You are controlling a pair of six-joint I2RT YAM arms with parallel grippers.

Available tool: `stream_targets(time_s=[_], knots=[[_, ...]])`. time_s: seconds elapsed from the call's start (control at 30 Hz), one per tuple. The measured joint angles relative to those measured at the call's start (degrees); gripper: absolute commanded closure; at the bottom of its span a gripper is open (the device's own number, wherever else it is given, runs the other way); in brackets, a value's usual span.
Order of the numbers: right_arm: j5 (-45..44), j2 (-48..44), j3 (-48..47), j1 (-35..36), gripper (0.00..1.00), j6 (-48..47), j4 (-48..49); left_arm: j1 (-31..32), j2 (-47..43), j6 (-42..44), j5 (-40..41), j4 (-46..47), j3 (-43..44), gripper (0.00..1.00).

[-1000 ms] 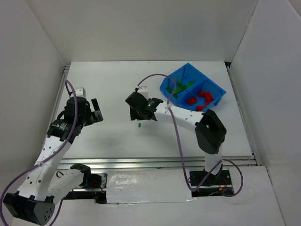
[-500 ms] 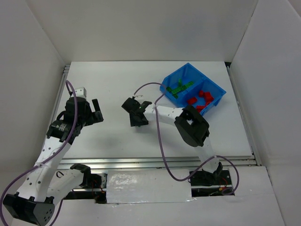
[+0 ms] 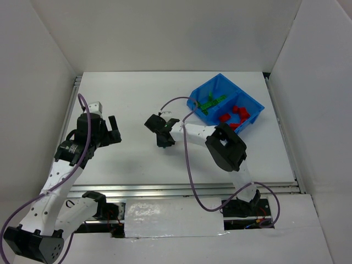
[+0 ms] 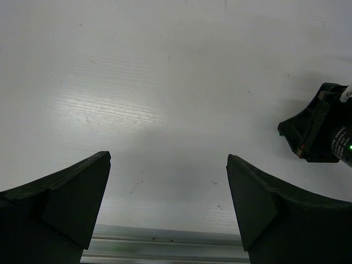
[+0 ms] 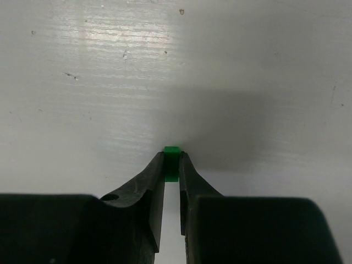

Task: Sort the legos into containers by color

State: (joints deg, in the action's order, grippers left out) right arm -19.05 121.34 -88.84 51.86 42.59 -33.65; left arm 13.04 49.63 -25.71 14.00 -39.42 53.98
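A tiny green lego [image 5: 172,164] is pinched between the fingertips of my right gripper [image 5: 172,160], which is shut on it just above the white table. From above, that gripper [image 3: 164,141] points down at mid-table and hides the brick. The blue bin [image 3: 250,98] sits at the back right. Its left compartment holds green legos [image 3: 212,103]; its right one holds red legos [image 3: 234,116]. My left gripper [image 4: 169,187] stands wide open over bare table with nothing between its fingers; from above the left gripper [image 3: 114,132] is at the left side.
White walls enclose the table on three sides. A metal rail [image 3: 181,190] runs along the near edge. The right arm's purple cable [image 3: 190,165] loops over the table beside its elbow. The right wrist's black housing [image 4: 322,129] shows at the right edge of the left wrist view.
My right gripper has closed on the green lego that lay on the table a second ago, after dropping over it. The right arm's elbow folded leftward. The left arm has stayed put.
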Motion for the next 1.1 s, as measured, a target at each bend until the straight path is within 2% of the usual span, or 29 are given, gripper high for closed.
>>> stream_targets(time_s=[0.17,0.3,0.43,0.57,0.6,0.7,0.73,0.77,0.83,1.1], knots=[[2.03,-1.53,1.73,-0.72,0.92,-0.28,1.53,0.0,0.0,0.07,-0.33,0.0,0.0,0.0],[1.68,-3.17,0.66,-2.95,0.92,-1.84,-1.11,0.0,-0.02,0.07,-0.35,0.02,0.0,0.0],[0.04,-6.14,-3.98,-11.61,0.9,-4.13,-2.69,0.0,0.0,0.07,-0.33,0.02,0.0,0.01],[-3.76,-6.45,-13.09,-22.12,0.84,-6.58,-4.15,0.0,0.13,0.07,-0.33,0.02,0.0,0.01],[-4.68,-6.38,-15.69,-24.22,0.81,-7.19,-5.11,0.0,0.22,0.07,-0.33,0.02,0.0,0.0],[-6.27,-4.72,-24.39,-28.39,0.62,-8.44,-7.17,0.0,0.52,0.07,-0.33,0.02,0.0,0.01],[-6.75,-3.61,-27.63,-29.2,0.4,-8.87,-7.85,0.0,0.63,0.07,-0.33,0.02,0.0,0.0],[-7.02,-2.58,-30.16,-29.86,0.31,-9.16,-8.0,0.0,0.79,0.07,-0.33,0.02,0.0,0.01],[-7.39,-0.61,-33.88,-30.93,0.19,-10.01,-8.44,0.0,0.96,0.07,-0.31,0.02,0.0,0.0],[-7.52,3.28,-36.52,-33.77,0.14,-10.99,-13.29,-0.15,2.51,0.07,-0.31,0.02,0.0,0.0]])
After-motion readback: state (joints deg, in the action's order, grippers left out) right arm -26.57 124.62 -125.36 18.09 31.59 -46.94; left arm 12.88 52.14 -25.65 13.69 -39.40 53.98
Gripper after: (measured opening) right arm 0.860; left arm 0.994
